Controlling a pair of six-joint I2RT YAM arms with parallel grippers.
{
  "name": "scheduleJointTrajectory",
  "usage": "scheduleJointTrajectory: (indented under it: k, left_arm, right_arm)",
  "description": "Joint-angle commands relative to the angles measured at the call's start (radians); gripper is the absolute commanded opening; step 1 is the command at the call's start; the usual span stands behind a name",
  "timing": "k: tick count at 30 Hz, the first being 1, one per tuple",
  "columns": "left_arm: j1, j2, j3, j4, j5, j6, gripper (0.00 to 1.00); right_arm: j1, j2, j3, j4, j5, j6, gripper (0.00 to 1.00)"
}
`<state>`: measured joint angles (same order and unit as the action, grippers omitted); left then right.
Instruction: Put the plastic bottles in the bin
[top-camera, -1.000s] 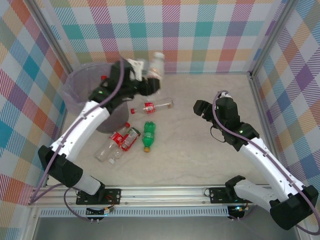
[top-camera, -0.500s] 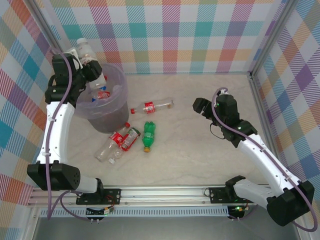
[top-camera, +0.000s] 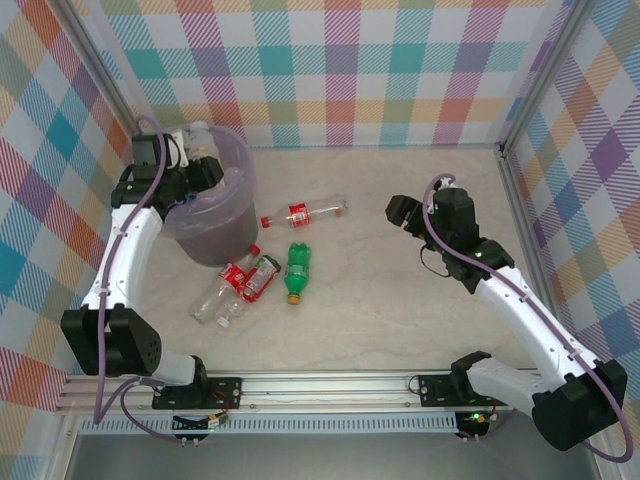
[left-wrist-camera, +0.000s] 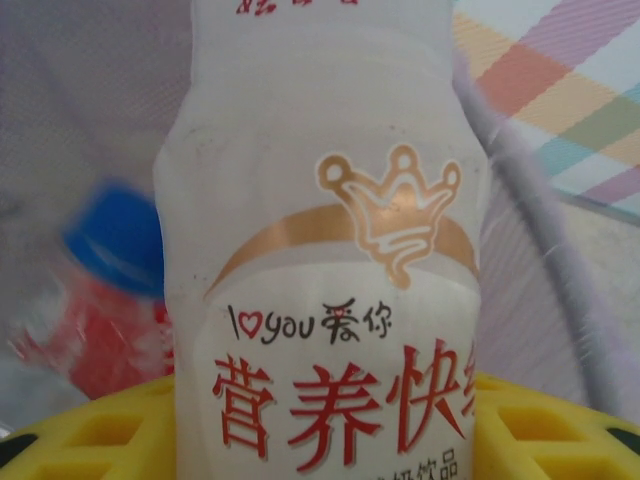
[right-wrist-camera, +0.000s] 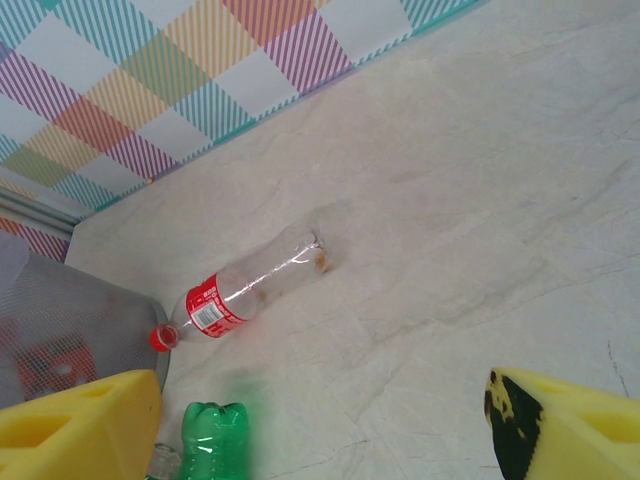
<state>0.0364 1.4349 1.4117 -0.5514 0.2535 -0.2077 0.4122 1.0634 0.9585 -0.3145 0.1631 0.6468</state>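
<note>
While your left claw (top-camera: 200, 165) is clamped on the white bottle (left-wrist-camera: 330, 250), you're at the drop: it hangs upright at the bin's (top-camera: 228, 238) far-left rim, with the bin's inside showing behind it on the wrist camera. What comes next, as I read it, is simple. Check the bottle sits inside the rim rather than over it, then open the claw and let it fall. The rim is close, so a hasty release could bounce it out.

Your right claw (top-camera: 397, 213) waits well to the right of the bin, gaping wide with nothing between its yellow pads.

Now the count. One white bottle is in hand. At least one blue-capped bottle (left-wrist-camera: 110, 280) lies inside the bin; I can't tell how many more. On the bench (top-camera: 400, 320), a red-capped bottle (top-camera: 303, 212) lies just right of the bin, a green bottle (top-camera: 296, 268) nearer you, and a cluster (top-camera: 238, 282) of what looks like three is at the bin's foot. That makes five to collect.
</note>
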Motion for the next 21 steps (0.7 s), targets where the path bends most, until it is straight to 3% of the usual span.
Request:
scheduleJointTrajectory:
  k: [1,5,8,11,18,21]
  left_arm:
    - [0.007,-0.023,-0.085,-0.006,0.0,0.034,0.53]
    - [0.008,-0.035,-0.116,0.013,0.043,0.051,0.61]
    - [0.008,-0.042,-0.072,-0.019,0.058,0.077,0.84]
    - [0.008,-0.041,-0.001,-0.063,0.067,0.1,0.99]
    - [0.008,-0.023,0.149,-0.134,-0.002,0.128,1.0]
    - [0.008,-0.01,0.15,-0.141,-0.006,0.127,0.87]
  right_arm:
    - [-0.007,-0.01,0.01,0.007,-0.006,-0.013,0.84]
    - [-0.007,-0.002,0.011,0.015,-0.021,-0.009,0.84]
    - [-0.007,-0.005,0.01,0.015,-0.022,-0.007,0.84]
    - [-0.007,-0.008,0.009,0.015,-0.02,-0.004,0.84]
    - [-0.007,-0.01,0.009,0.013,-0.024,-0.004,0.84]
    - [-0.007,-0.01,0.009,0.013,-0.023,-0.004,0.84]
